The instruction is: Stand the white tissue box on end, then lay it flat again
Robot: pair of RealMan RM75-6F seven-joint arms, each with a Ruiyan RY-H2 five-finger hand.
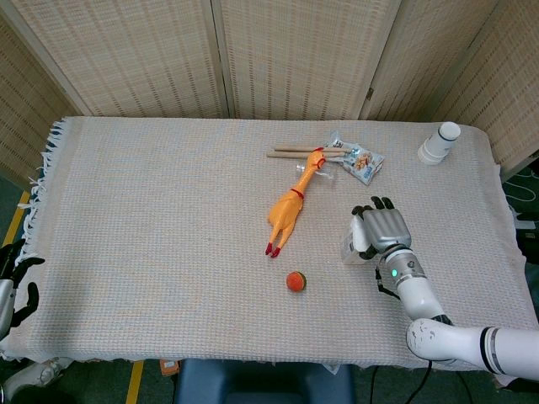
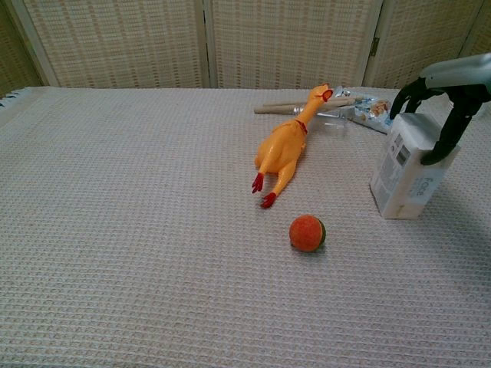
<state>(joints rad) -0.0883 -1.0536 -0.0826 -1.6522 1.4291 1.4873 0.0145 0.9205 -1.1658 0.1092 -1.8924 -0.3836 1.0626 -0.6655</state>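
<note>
The white tissue box (image 2: 405,170) stands on end at the right of the table; in the head view only its left side (image 1: 351,244) shows from under my hand. My right hand (image 1: 384,231) comes down over the box's top. In the chest view the right hand (image 2: 448,88) has its fingers curled over the far top edge and its thumb against the right side, gripping the top. My left hand (image 1: 14,282) is held at the table's left edge, well above the table top, with its fingers apart and nothing in it.
A yellow rubber chicken (image 1: 290,206) lies mid-table, with an orange ball (image 1: 295,281) in front of it, left of the box. Wooden sticks (image 1: 296,151) and a snack packet (image 1: 363,162) lie behind. A white cup (image 1: 440,143) stands at the far right corner.
</note>
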